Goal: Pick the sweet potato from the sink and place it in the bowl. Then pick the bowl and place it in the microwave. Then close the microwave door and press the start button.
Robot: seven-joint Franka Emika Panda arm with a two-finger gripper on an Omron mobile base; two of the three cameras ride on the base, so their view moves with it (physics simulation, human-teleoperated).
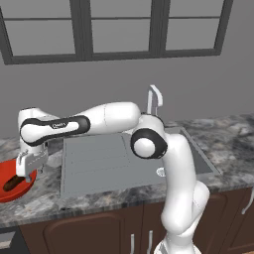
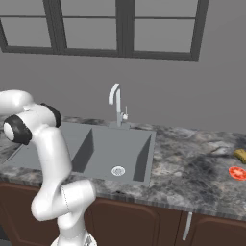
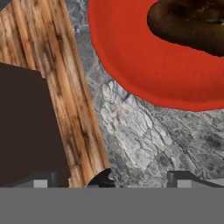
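Note:
The red bowl (image 1: pixel 6 171) sits on the marble counter at the far left, with the dark brown sweet potato (image 1: pixel 11 184) lying inside it. My gripper (image 1: pixel 27 173) hangs open just over the bowl's right rim and holds nothing. In the hand view the bowl (image 3: pixel 131 57) fills the upper right, with the sweet potato (image 3: pixel 192 22) in it. There my gripper (image 3: pixel 113 181) stands over bare counter beside the bowl, its fingertips (image 3: pixel 43 179) wide apart. The grey sink (image 1: pixel 94 163) lies to the right of the bowl. The microwave and its door are out of view.
A silvery faucet (image 2: pixel 116 103) rises behind the sink basin (image 2: pixel 110 149), which has a round drain (image 2: pixel 118 170). A red slice (image 2: pixel 237 173) and a yellow item (image 2: pixel 240 154) lie far right. The counter edge, wood floor (image 3: pixel 48 65) and a dark cabinet (image 3: pixel 26 127) lie beside the bowl.

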